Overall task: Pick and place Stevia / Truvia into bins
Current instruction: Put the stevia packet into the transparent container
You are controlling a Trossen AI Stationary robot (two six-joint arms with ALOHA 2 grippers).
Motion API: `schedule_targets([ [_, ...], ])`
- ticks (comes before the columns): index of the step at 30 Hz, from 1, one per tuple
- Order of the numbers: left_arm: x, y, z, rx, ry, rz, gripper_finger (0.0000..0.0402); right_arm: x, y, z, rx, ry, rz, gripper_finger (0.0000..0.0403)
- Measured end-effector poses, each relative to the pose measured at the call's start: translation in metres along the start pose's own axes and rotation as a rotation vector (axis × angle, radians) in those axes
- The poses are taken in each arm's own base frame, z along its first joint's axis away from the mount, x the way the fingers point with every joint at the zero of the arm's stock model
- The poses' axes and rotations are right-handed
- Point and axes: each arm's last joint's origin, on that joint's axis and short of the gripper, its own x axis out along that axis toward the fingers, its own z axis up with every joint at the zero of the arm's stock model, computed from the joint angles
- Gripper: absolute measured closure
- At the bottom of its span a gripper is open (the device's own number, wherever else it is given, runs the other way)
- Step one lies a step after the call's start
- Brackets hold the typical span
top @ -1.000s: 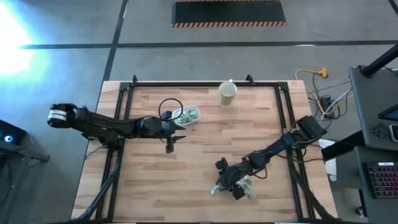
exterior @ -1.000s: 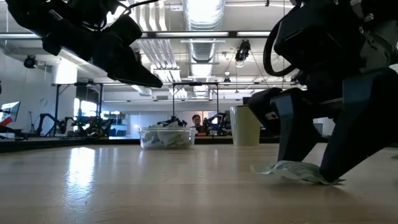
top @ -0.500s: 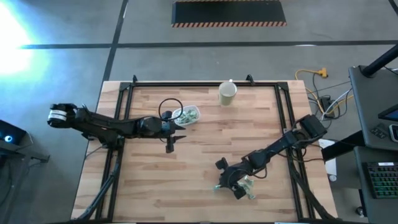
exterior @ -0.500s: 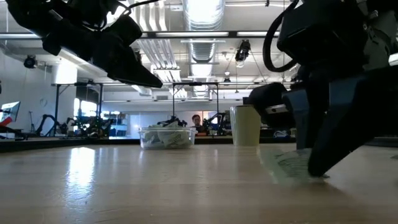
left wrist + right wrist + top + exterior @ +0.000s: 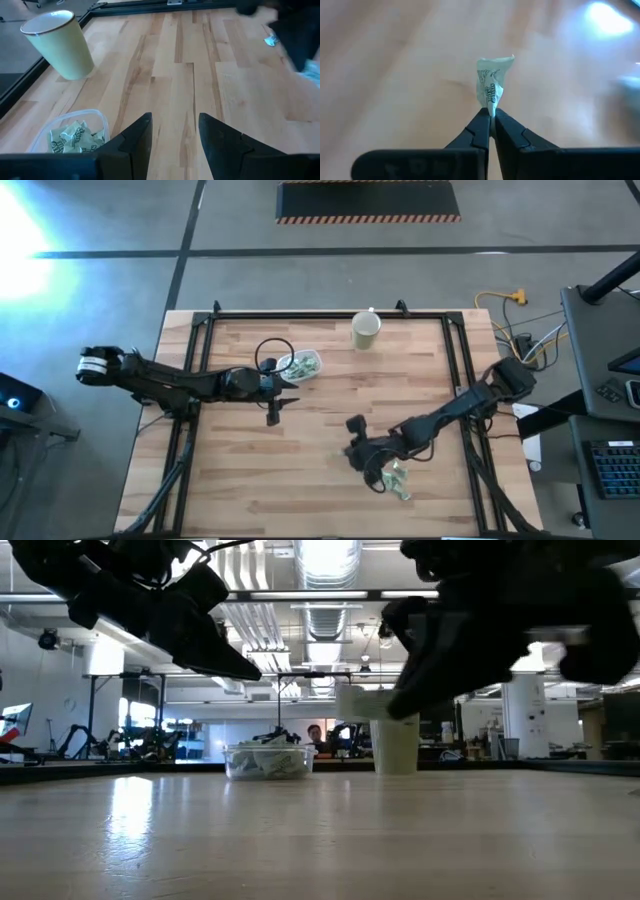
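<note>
The clear tub (image 5: 303, 364) stands far left of centre with pale green and white sachets inside (image 5: 75, 137). My left gripper (image 5: 283, 379) hovers open just beside it, nothing between its fingers (image 5: 172, 135). A few loose sachets (image 5: 395, 478) lie flat on the wood near the front right. My right gripper (image 5: 356, 452) hangs above the table just left of them, shut on one sachet (image 5: 493, 80). My right gripper pinches the sachet's near end (image 5: 491, 106) between its two fingertips. The rest of the crumpled sachet sticks out past the fingers. It is lifted clear of the table.
A beige cup (image 5: 365, 329) stands at the far edge, right of the tub. A black frame (image 5: 455, 350) runs along the table's sides and far edge. Bare wood lies between the tub and the loose sachets.
My right gripper has shut on a sachet from the loose ones at the front right. It then rose off the table and went a little toward the far edge, lifting that sachet clear. The other loose sachets stayed on the wood.
</note>
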Motion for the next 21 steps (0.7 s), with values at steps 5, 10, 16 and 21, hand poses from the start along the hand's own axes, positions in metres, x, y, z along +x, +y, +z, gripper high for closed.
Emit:
schedule_targets([
  [5,0.000,0.000,0.000,0.001,0.002,0.000,0.0256,0.001,-0.021,0.005,-0.003,0.019,-0.226,0.0390],
  [10,-0.001,0.001,-0.005,0.010,0.052,0.018,0.0256,0.007,-0.057,0.007,0.046,0.040,-0.325,0.0390],
  [16,-0.006,0.004,-0.012,0.034,0.143,0.132,0.0256,0.013,-0.113,0.000,0.121,0.037,-0.434,0.0390],
  [21,-0.017,0.008,-0.015,0.039,0.210,0.186,0.0256,0.015,-0.156,-0.008,0.199,-0.023,-0.437,0.0390],
])
